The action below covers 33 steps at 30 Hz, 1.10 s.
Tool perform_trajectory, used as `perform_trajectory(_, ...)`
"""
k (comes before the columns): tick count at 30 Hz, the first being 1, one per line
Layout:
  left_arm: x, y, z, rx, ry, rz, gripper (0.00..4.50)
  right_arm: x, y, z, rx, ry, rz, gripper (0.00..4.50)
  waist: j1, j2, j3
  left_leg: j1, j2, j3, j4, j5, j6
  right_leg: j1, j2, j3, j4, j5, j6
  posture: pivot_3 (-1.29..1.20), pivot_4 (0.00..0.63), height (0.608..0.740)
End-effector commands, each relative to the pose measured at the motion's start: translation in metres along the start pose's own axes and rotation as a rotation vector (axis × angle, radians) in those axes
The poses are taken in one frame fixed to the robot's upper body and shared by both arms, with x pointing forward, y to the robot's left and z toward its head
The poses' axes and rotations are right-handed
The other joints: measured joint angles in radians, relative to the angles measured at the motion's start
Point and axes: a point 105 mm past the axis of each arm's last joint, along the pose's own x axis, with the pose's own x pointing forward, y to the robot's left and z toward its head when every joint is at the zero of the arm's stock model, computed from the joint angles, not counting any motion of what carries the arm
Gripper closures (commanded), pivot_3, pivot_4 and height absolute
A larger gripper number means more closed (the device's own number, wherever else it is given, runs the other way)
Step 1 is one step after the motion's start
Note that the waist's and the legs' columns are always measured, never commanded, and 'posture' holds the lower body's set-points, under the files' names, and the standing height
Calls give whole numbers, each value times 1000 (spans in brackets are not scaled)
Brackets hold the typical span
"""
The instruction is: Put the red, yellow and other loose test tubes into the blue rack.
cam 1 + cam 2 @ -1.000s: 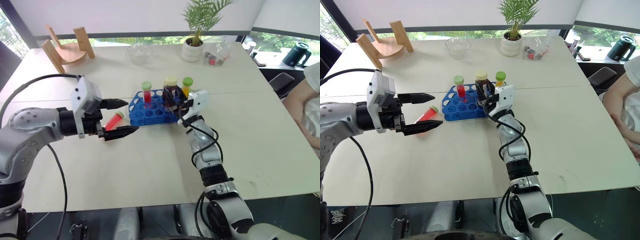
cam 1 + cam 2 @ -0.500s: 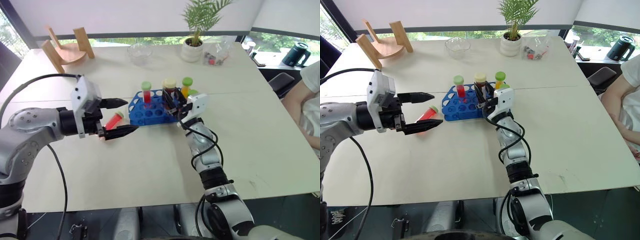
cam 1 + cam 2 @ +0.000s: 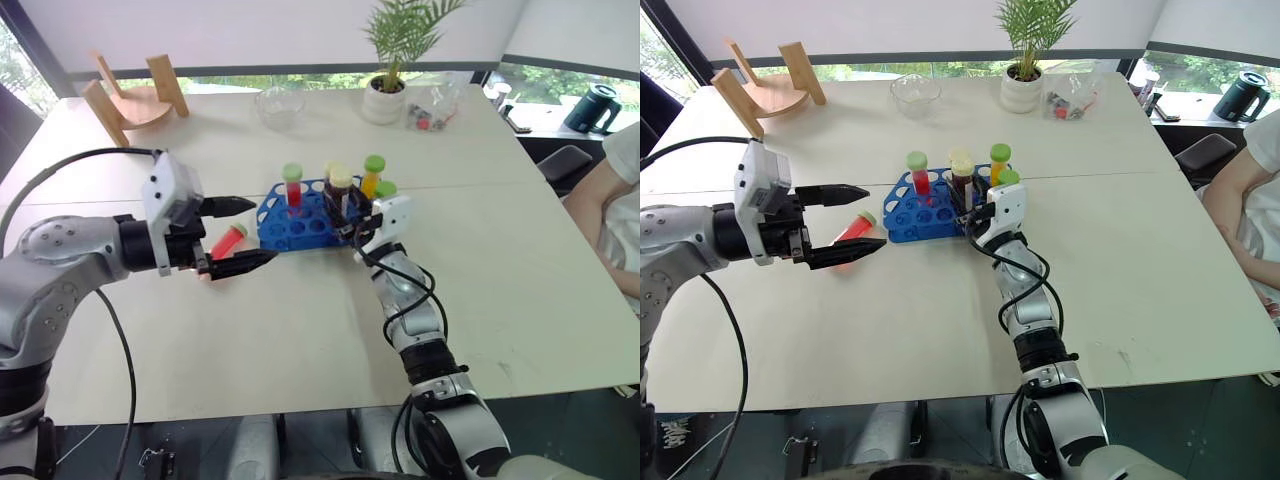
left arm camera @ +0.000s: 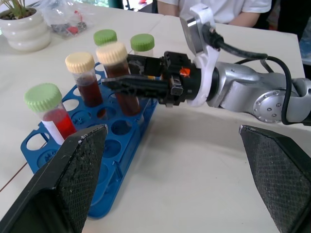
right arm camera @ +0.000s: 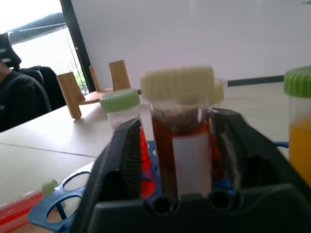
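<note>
Here the blue rack [image 3: 305,218] is the landmark: the right gripper [image 4: 127,83] sits at its near right corner, and its fingers [image 5: 127,158] stand a little apart on either side of the dark brown cream-capped tube [image 4: 117,73], upright with its foot already in a rack hole, so the grip looks loosened rather than clamped, though I cannot tell whether the pads still touch the glass. The one loose tube, a red-filled green-capped tube [image 3: 229,240], lies on its side on the table [image 3: 300,330] just to the left of the rack, its long axis slanting with the cap toward the rack. The left gripper [image 3: 237,236] hangs right there with its jaws wide apart, one above and one below that tube, holding nothing; it is plainly the nearer arm for that pick. In the rack stand a red tube with green cap [image 3: 293,188], a second brown cream-capped tube [image 4: 85,78], an orange tube with green cap [image 3: 372,174] and another green-capped tube [image 3: 385,190]; the front holes to the left of the right gripper are free
</note>
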Motion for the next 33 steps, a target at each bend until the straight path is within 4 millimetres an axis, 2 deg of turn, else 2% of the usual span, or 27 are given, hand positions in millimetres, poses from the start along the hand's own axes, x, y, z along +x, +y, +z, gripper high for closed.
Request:
perform_trajectory(1,-3,3,7,27,-27,39,0,0,0,12,-32,-22,15,88,1,0,0,0,0,0,0,0,0,0,0,0,0,0,0,0,150,740)
perform_trajectory(5,-4,27,-11,70,86,197,0,-22,0,17,-57,59,94,30,6,0,0,0,0,0,0,0,0,0,0,0,0,0,0,0,150,740)
perform_trajectory(10,-9,60,-30,46,235,352,0,-66,-4,44,-39,215,247,30,7,-1,0,-1,-1,0,1,0,0,0,-1,0,0,0,0,0,150,740)
perform_trajectory(13,-9,79,-44,-82,360,385,0,-95,-4,66,-98,355,479,30,12,0,1,-1,-1,0,3,0,0,1,0,0,0,0,0,0,150,740)
perform_trajectory(16,-11,92,-62,-156,475,400,0,-109,-5,80,-186,448,649,30,2,-2,0,1,-1,-1,3,0,1,4,1,0,-1,0,0,0,150,740)
perform_trajectory(20,-8,105,-83,-236,584,372,0,-112,-13,101,-271,503,783,30,2,-2,0,1,0,-1,1,-1,1,2,3,0,-1,0,0,0,150,740)
perform_trajectory(23,0,105,-93,-327,626,325,0,-109,-14,112,-296,501,829,30,6,-3,1,-1,1,-2,1,-1,2,0,4,0,-1,0,0,0,150,740)
perform_trajectory(32,21,104,-121,-437,716,264,0,-106,-12,118,-329,483,845,30,17,-3,1,-2,-1,-1,3,-1,2,0,1,0,-2,0,0,0,150,740)
perform_trajectory(33,21,104,-124,-442,727,266,255,-106,-12,118,-331,481,841,8,17,-3,1,-2,-1,-1,3,-1,2,0,1,0,-2,0,0,0,150,740)
